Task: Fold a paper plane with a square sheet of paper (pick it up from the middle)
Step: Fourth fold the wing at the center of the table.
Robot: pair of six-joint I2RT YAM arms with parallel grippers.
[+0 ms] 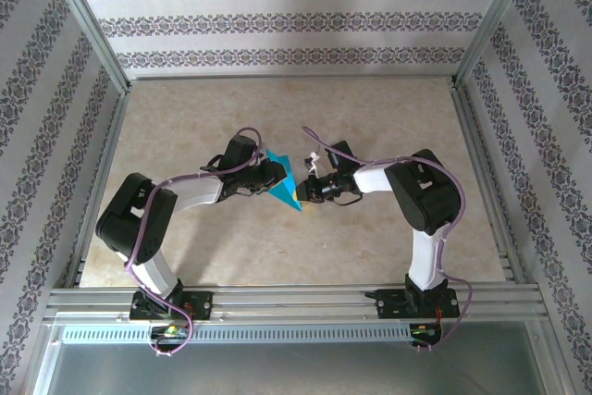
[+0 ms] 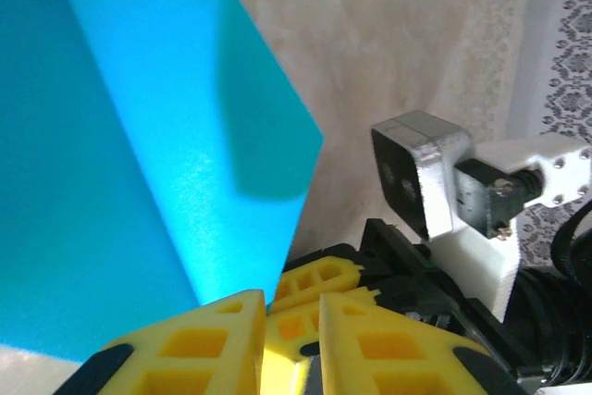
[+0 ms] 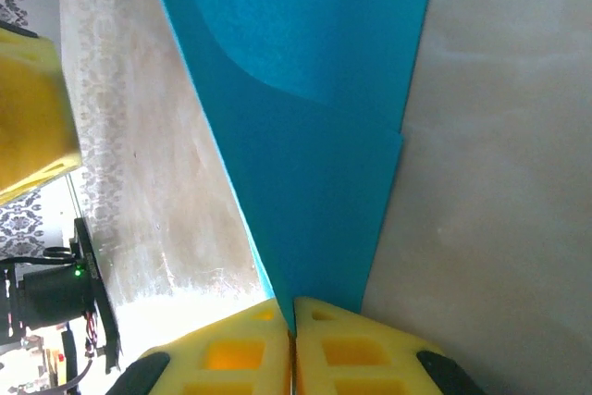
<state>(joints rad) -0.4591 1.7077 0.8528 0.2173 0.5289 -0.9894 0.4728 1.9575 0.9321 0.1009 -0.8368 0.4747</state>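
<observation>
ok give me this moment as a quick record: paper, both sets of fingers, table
paper: teal, folded in overlapping layers, narrowing toward the right fingers
paper position: mid table between the two arms, apparently lying on the surface
right fingers: shut on the paper's narrow end
left fingers: close together at the paper's lower edge; grip unclear
table: beige, marbled top
fold stage: still a broad wedge, not a dart

We note a beige, marbled tabletop, boxed in by walls papered in grey floral bands. Aluminium rails cross its near edge, with a slotted metal strip just beside them.
</observation>
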